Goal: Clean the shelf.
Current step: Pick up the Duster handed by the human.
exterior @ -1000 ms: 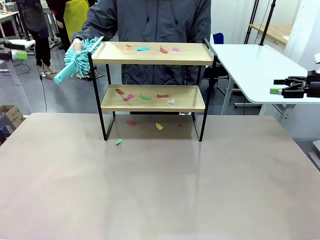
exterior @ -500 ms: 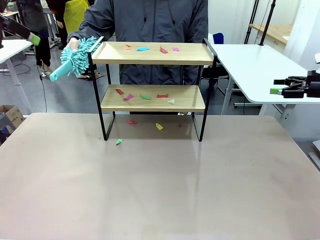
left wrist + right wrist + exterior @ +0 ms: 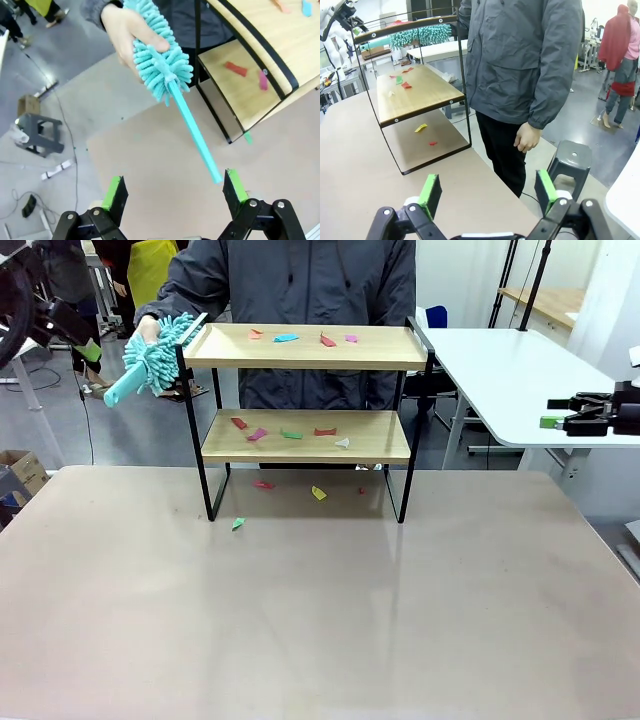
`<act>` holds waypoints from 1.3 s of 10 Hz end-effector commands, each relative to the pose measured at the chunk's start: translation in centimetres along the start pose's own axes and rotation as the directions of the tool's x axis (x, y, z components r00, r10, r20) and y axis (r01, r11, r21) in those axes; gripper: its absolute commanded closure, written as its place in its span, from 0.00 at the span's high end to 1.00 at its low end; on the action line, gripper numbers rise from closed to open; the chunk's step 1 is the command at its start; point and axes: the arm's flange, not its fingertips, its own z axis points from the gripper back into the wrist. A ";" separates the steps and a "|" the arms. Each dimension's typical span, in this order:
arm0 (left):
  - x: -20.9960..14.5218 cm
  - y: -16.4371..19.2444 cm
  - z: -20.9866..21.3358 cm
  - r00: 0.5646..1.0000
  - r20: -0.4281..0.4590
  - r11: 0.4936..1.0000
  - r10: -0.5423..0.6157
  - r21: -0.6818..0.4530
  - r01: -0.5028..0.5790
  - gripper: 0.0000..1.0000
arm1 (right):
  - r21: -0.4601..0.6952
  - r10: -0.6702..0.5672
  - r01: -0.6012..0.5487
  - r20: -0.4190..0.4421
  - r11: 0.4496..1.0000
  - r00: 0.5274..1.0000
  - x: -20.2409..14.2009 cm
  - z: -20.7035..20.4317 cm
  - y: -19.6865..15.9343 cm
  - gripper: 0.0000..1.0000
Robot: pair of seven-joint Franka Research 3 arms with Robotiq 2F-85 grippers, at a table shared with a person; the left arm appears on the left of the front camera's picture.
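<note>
Four paper scraps lie on the grey table (image 3: pixel 320 620) around the feet of the shelf (image 3: pixel 305 452). A green scrap (image 3: pixel 238 523) is nearest, just in front of the left legs. A yellow scrap (image 3: pixel 318 493) and two red bits lie farther back, beneath the lower board. The shelf stands upright at the far middle of the table, and both wooden boards are strewn with more coloured scraps: five on the lower board, four on the top one.

Out at the right, well apart from the shelf, the right gripper (image 3: pixel 487 192) hangs with its green pads spread wide and nothing between them. At the far left, the left gripper (image 3: pixel 175 192) is likewise spread and empty. The tip of a thin teal handle (image 3: pixel 195 130) sits just beside one of its pads, and I cannot tell whether they touch.

That handle belongs to a teal microfibre duster (image 3: pixel 160 65). A person's hand (image 3: pixel 125 30) holds it by its fluffy head, just beside the shelf's top left end rail. The person, in a grey jacket (image 3: pixel 300 280), stands behind the shelf at the far side.
</note>
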 end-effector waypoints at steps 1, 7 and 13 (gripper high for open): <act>-0.1 1.0 0.2 0.999 0.033 0.999 -0.038 -0.001 0.038 1.00 | -0.015 -0.018 0.018 0.001 1.000 1.000 0.9 -0.2 0.4 1.00; 0.5 -5.3 -1.6 0.988 0.020 0.987 0.153 0.047 -0.154 1.00 | -0.015 -0.018 0.018 0.001 1.000 1.000 0.9 -0.2 0.4 1.00; -0.7 -7.5 -5.2 0.978 0.014 0.964 0.210 0.162 -0.209 1.00 | -0.015 -0.018 0.018 0.001 1.000 1.000 0.9 -0.2 0.4 1.00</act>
